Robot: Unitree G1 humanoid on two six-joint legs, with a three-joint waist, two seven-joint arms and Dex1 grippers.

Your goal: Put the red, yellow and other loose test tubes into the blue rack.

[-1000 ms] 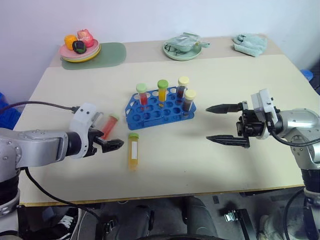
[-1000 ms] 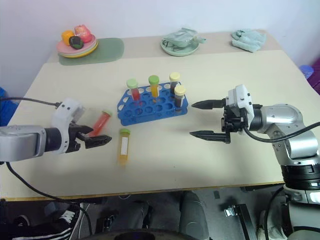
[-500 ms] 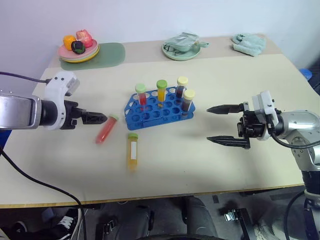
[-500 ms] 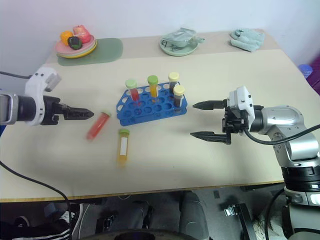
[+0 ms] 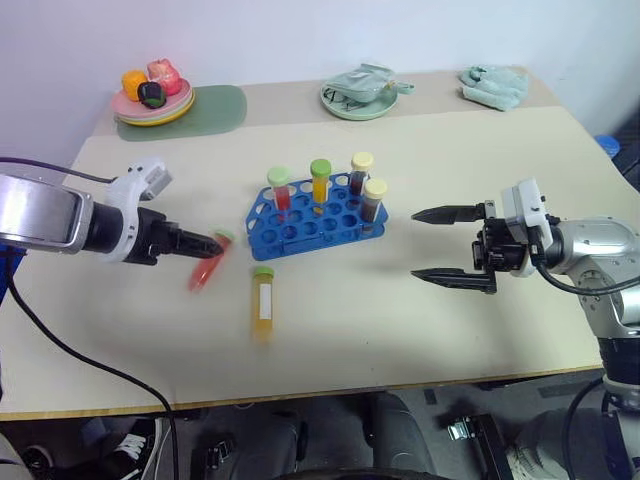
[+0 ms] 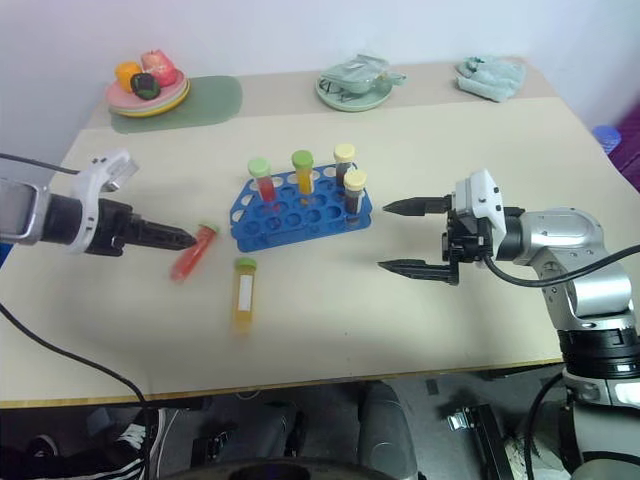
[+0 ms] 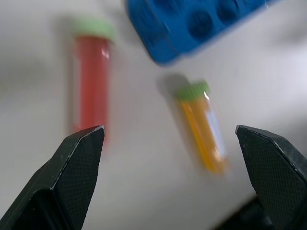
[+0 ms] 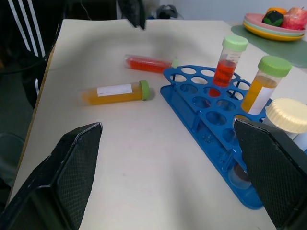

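So the left gripper (image 6: 180, 240) was hanging low over the beige tabletop (image 5: 420, 340) with its two black fingers spread wide and nothing between them. Its tips sat right by the capped end of the loose red test tube with the green cap (image 6: 191, 253), which lay flat on the table, just to the left of the blue plastic rack (image 5: 318, 213). From the left wrist view the red tube (image 7: 91, 84) lined up above one fingertip, not between the pair. The loose yellow tube with the green cap and white label (image 5: 262, 300) lay flat too, just in front of the rack's near left corner and a bit right of the red one.

The rack already had four tubes standing upright: a red one (image 5: 281, 190), a yellow one (image 5: 320, 180), and two dark ones with cream caps (image 5: 368, 190).

The right gripper (image 5: 438, 245) hovered well off to the right of the rack, fingers wide apart, empty, pointing toward it.
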